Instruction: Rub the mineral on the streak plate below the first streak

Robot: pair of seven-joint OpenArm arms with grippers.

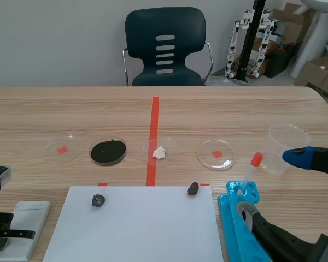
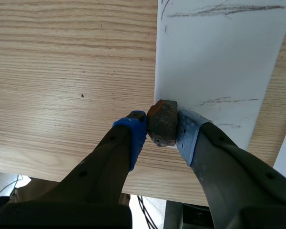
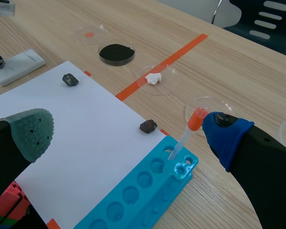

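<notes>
Left fingers [image 2: 133, 136] clamped on a rusty brown mineral lump [image 2: 162, 123], at the near edge of a white rectangular streak plate [image 2: 219, 52], faint grey streaks [image 2: 224, 8] ahead on it, pale wooden counter [image 2: 62, 71] beneath, right fingers [image 3: 31, 131] spread wide, near a blue plastic well tray [image 3: 143, 191]

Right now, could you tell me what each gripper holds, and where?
The left gripper pinches the brown mineral by its opposite sides; the right gripper is open and empty.
</notes>
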